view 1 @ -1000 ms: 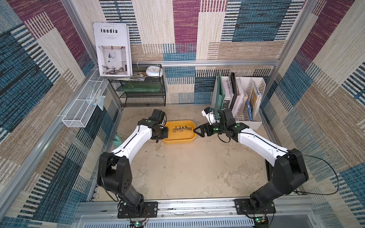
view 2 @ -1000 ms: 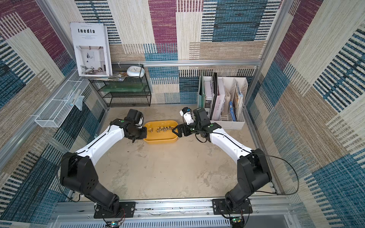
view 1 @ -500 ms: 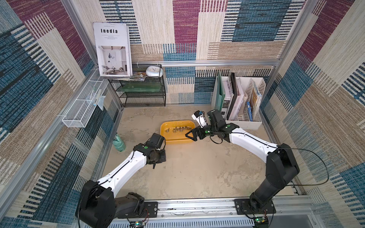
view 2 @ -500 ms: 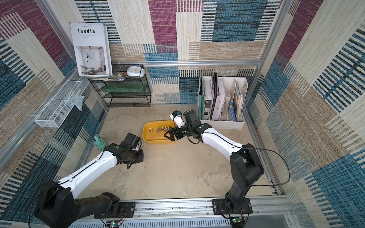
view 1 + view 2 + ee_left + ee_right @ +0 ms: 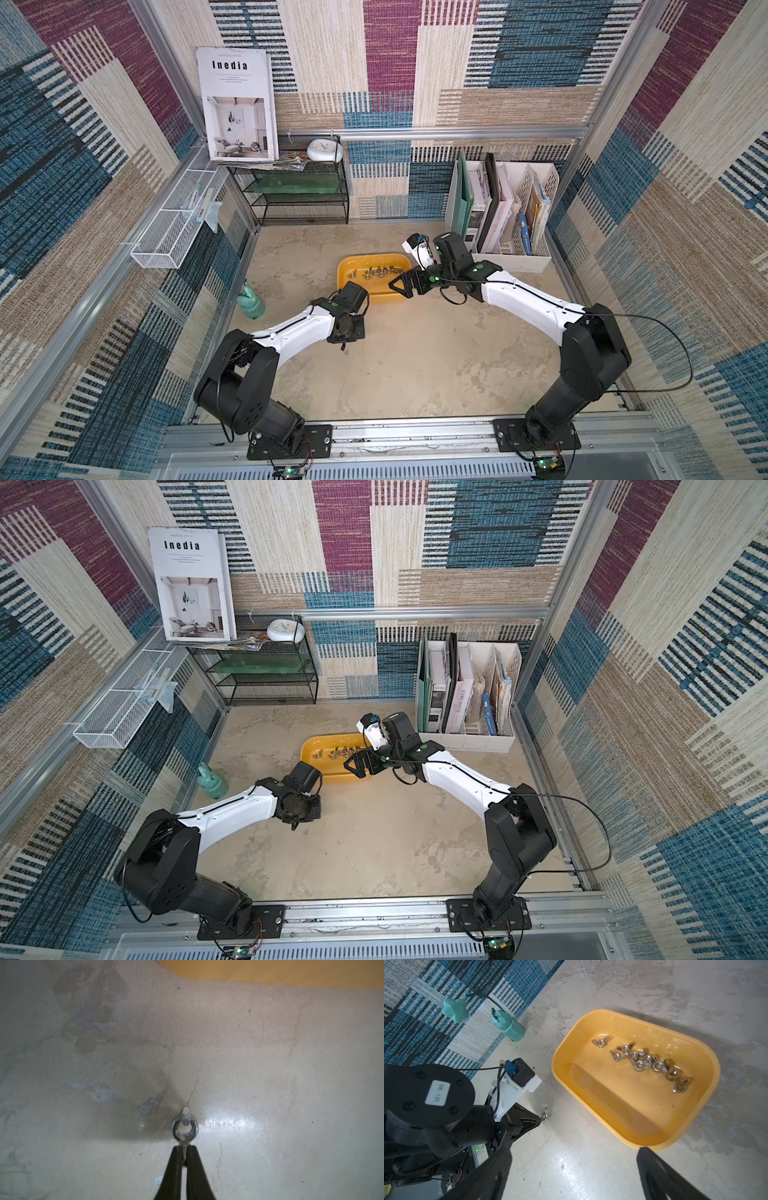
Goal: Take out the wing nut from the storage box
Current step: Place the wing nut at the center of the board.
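Pinching a wing nut (image 5: 184, 1128), the left tool (image 5: 184, 1150) hung low near the box (image 5: 602, 1095), likely for set-down; the right tool (image 5: 574, 1150) gaped.

Left claw (image 5: 184, 1150) pinched, right claw (image 5: 574, 1148) spread.

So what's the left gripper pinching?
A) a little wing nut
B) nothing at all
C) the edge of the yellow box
A: the left gripper is shut on one wing nut, holding it over the table, outside the storage box.
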You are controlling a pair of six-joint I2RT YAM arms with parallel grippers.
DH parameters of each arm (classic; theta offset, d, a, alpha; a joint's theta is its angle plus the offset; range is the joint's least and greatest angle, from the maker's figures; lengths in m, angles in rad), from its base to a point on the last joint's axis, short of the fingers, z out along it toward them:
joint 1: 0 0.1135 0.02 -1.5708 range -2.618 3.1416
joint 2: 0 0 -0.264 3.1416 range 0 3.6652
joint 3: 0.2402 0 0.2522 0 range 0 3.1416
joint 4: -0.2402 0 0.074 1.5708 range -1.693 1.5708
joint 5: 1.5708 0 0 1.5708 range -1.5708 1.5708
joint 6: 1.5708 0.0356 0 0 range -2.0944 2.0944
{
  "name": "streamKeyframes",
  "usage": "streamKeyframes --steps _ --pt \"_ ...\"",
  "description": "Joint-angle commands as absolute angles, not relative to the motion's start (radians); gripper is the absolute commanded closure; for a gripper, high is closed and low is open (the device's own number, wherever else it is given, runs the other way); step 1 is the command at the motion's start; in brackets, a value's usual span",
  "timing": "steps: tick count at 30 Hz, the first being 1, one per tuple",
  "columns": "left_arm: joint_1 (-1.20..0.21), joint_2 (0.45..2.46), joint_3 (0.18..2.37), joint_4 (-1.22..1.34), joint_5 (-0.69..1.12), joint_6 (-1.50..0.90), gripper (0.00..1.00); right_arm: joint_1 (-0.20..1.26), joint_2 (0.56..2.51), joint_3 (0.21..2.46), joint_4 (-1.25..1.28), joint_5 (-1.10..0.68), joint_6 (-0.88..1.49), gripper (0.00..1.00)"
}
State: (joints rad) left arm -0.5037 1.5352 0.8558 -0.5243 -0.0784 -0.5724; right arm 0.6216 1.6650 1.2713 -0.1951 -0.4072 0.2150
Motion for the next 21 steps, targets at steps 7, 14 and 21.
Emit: streamKeyframes --steps 7,14,21 --pt "-0.526 1.563 0.852 -0.509 -0.108 -0.563 0.80 0.624 1.646 1.262 -0.223 -0.347 0.220 0.01" --pt "-0.529 1.516 0.850 -0.540 -0.110 -0.563 0.67 0.624 1.639 1.260 -0.216 -0.333 0.220 0.01" --pt "-0.529 1.414 0.872 -0.609 -0.136 -0.560 0.39 0.623 1.622 1.255 -0.198 -0.287 0.221 0.01"
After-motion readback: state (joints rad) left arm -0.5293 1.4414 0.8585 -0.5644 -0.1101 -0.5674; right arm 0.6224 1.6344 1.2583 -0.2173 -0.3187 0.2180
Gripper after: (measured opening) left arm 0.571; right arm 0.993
